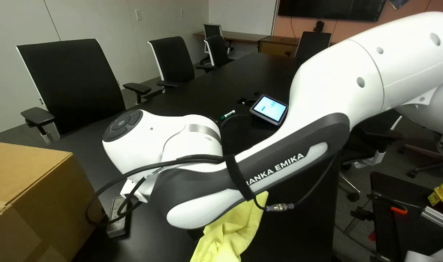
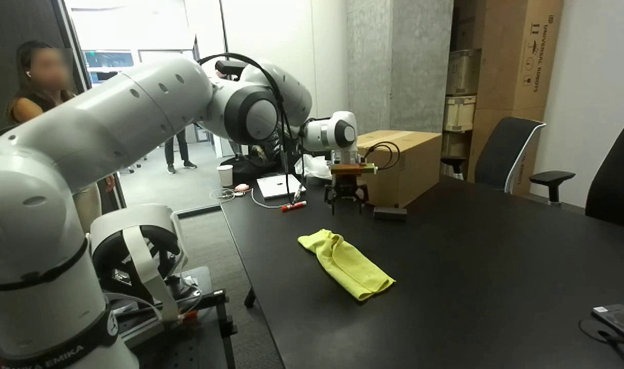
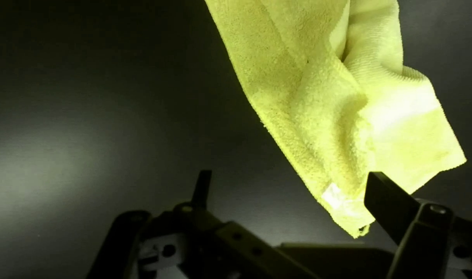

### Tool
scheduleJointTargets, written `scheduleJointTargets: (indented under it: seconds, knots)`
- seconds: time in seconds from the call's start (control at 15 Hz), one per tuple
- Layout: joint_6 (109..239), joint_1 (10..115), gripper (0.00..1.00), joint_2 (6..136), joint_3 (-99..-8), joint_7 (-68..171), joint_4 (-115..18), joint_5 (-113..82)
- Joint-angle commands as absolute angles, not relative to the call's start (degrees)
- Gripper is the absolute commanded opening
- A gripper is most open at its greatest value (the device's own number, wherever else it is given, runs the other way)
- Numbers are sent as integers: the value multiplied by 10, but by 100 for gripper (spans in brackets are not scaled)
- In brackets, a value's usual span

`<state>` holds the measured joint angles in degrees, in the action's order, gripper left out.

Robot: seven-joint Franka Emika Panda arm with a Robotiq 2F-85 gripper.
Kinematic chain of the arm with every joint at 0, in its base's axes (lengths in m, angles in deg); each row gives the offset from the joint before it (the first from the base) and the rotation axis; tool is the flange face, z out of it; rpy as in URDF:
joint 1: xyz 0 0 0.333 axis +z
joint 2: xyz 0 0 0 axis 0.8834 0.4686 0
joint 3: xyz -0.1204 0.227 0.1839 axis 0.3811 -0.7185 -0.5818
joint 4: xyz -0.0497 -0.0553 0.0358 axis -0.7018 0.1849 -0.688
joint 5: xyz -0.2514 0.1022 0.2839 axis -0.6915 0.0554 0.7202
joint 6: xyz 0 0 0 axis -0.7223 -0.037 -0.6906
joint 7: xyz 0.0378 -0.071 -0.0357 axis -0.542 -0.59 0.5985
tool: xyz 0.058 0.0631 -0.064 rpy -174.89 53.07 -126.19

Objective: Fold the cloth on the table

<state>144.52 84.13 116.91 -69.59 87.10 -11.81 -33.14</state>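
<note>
On the long black table point(image 2: 470, 287), the yellow fabric cloth point(image 2: 346, 265) lies nearer me than the brown cardboard box point(image 2: 413, 166) and the dark oblong block point(image 2: 390, 213) beside it.

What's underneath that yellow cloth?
The table: its black surface shows all around the cloth in an exterior view. The cloth covers the patch directly beneath it, so whether anything small lies hidden there cannot be seen.

Rumpled yellow cloth point(image 2: 348, 265) on table point(image 2: 476, 271)
</note>
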Motion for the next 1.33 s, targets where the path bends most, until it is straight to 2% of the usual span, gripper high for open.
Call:
scheduleJointTargets:
  seconds: [0.0, 0.33, 0.67, 1.27]
  knots:
    - [1449, 808, 100, 1163, -681, 831, -116, -318]
    - [1483, 723, 100, 1130, -664, 759, -186, -301]
    - [1527, 631, 100, 1046, -674, 692, -328, -251]
    - [1594, 591, 100, 858, -642, 640, -551, -116]
